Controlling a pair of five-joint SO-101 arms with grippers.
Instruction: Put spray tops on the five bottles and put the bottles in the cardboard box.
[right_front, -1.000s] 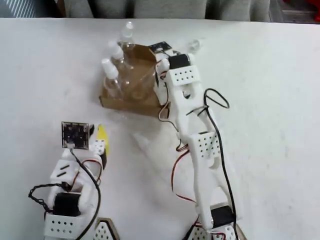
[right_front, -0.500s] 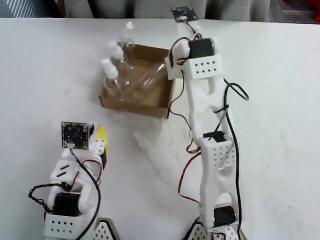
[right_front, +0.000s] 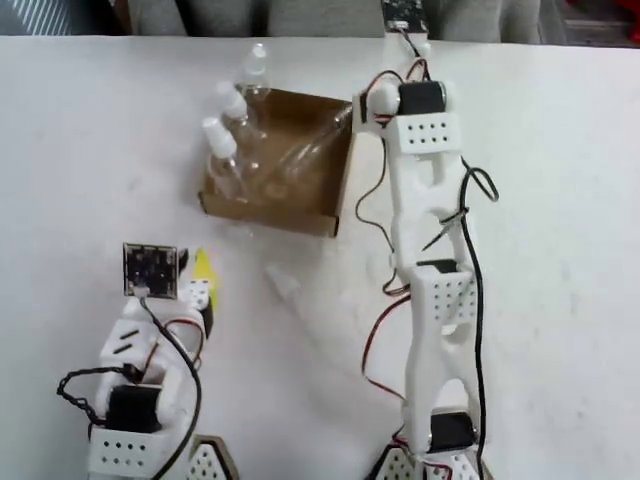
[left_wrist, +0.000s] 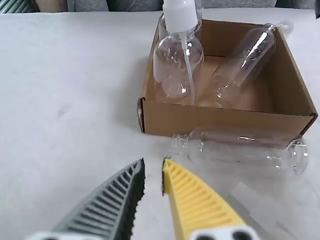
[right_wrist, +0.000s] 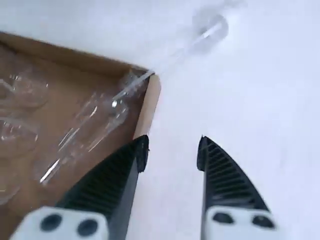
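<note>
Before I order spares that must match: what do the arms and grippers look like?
Left arm and right arm: white plastic, perforated panels, black motors, black and red cables. Left gripper: ribbed tapered fingers, one grey, one yellow. Right gripper: both black.

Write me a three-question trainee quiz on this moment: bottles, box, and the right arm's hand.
1. True or false: the clear plastic bottle lying on its side on the white table, outside the brown cardboard box, wears a white spray top.
2. Pick one. The right hand is: A) open and empty; B) shut on a bottle; C) shut on a spray top.
3. One word: inside the box, is the long clear bottle by the wall nearest the right arm upright or tilted?

Key: 1 false; 2 A; 3 tilted.
</note>
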